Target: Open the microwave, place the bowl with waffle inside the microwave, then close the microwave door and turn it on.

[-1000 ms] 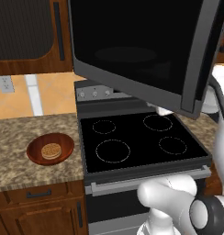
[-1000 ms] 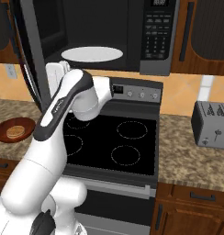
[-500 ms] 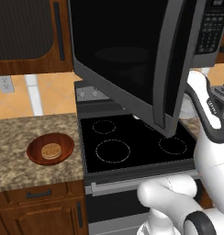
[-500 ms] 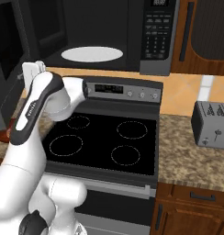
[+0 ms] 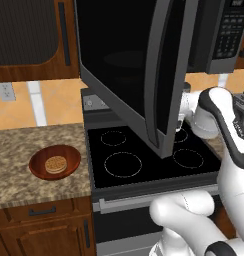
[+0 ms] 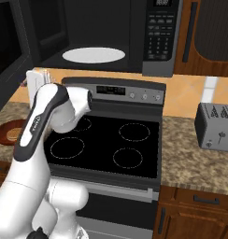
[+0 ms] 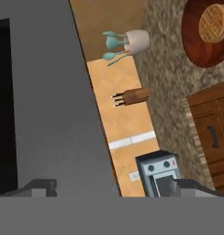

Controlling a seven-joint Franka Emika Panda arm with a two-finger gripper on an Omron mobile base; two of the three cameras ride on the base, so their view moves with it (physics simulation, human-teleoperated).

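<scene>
Microwave [image 6: 102,37], wide dark grey over-range unit, cavity exposed above the black-topped stove [image 5: 144,160]; its black glass door [image 5: 129,65] swung wide open. Bowl [image 5: 54,162], shallow reddish-brown wood, on the speckled granite counter [image 5: 24,145] left of the stove, holding the round tan gridded waffle [image 5: 55,164]. Gripper [image 7: 109,186]: fingers spread wide, empty, beside the door's grey edge.

The white arm rises from the base and bends forward at its elbow. Its claw [image 7: 107,186] stands spread wide, holding nothing.
</scene>
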